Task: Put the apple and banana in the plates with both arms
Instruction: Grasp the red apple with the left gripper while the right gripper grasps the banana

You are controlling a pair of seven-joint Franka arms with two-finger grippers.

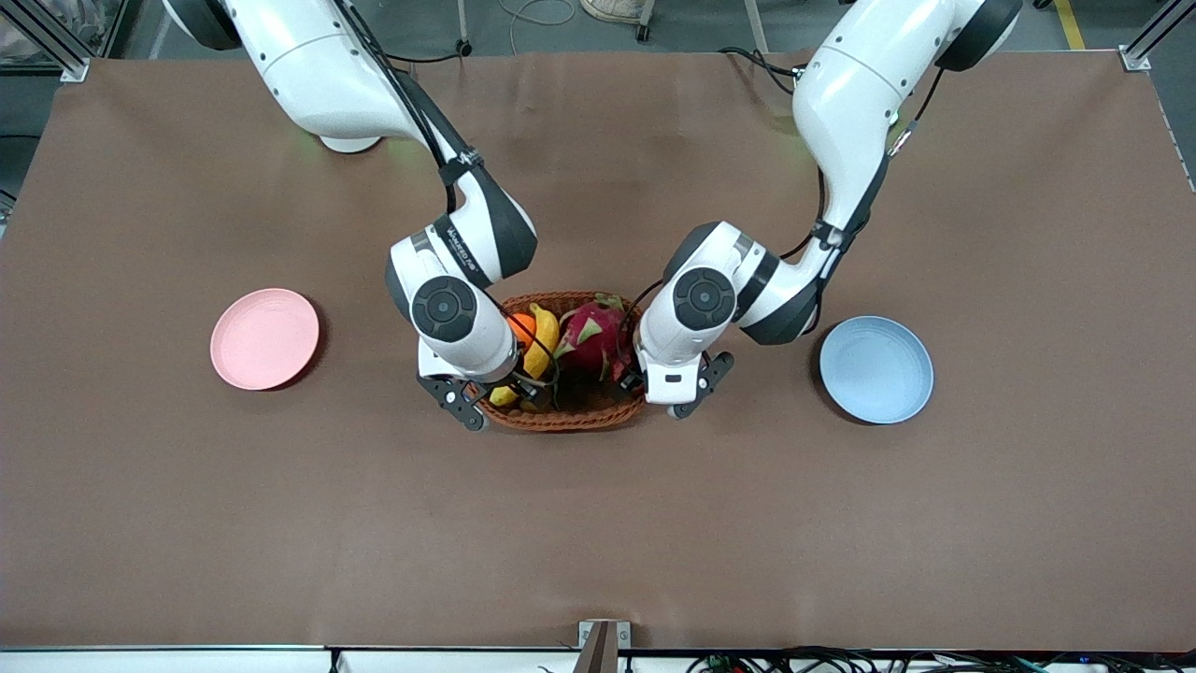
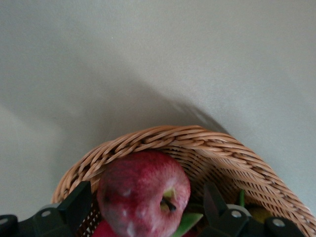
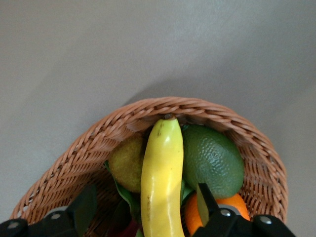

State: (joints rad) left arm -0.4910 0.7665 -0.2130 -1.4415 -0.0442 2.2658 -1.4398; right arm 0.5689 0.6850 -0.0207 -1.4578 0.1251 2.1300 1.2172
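The dark red apple (image 2: pixel 143 195) lies in the wicker basket (image 1: pixel 570 416). My left gripper (image 2: pixel 145 205) is low over it, open, with one finger on each side; in the front view the left gripper (image 1: pixel 631 379) hides the apple. The yellow banana (image 1: pixel 542 341) lies in the basket's end toward the right arm. My right gripper (image 3: pixel 145 207) is open, its fingers on either side of the banana (image 3: pixel 163 177), with a gap on each side. In the front view the right gripper (image 1: pixel 495 393) is at that end. The pink plate (image 1: pixel 264 337) and the blue plate (image 1: pixel 875 368) are bare.
The basket also holds a magenta dragon fruit (image 1: pixel 593 336), an orange (image 1: pixel 521 327), a green avocado (image 3: pixel 212 158) and a brownish-yellow fruit (image 3: pixel 126 163). The pink plate lies toward the right arm's end of the table, the blue plate toward the left arm's end.
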